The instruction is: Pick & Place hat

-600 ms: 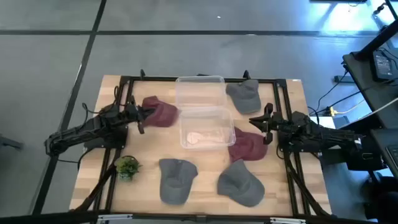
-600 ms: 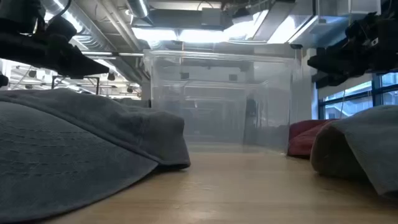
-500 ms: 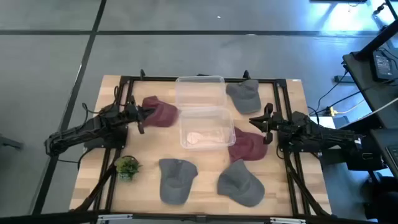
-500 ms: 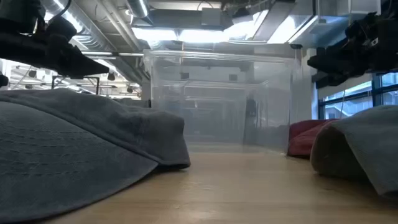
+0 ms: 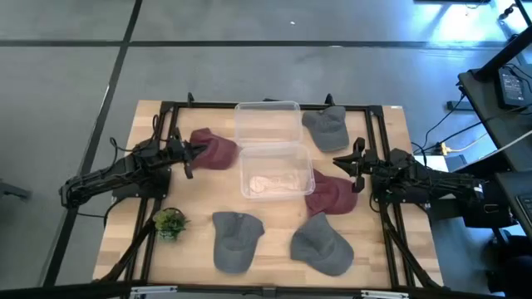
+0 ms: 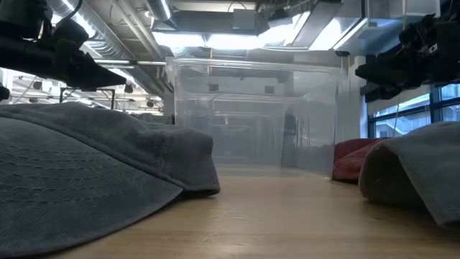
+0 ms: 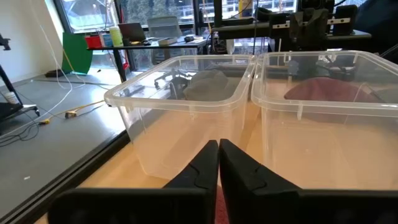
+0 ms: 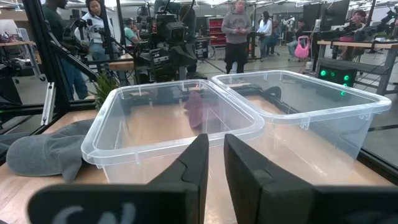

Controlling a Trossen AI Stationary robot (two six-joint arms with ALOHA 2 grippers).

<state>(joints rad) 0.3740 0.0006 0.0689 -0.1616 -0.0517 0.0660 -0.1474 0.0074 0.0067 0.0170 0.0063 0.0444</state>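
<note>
The left pincer (image 5: pixel 192 152) is pressed together at the maroon fabric cap (image 5: pixel 214 149), at nine o'clock from the two clear plastic bins (image 5: pixel 271 158) on the wooden worktop (image 5: pixel 133 195). The right pincer (image 5: pixel 347 170), fingers slightly apart, hovers at a second maroon cap (image 5: pixel 331 195), holding nothing.

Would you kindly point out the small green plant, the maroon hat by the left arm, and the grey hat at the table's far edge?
small green plant (image 5: pixel 170 223), high view, centre of its leaves
maroon hat (image 5: pixel 216 151), high view, on its crown
grey hat (image 5: pixel 326 129), high view, on its crown
</note>
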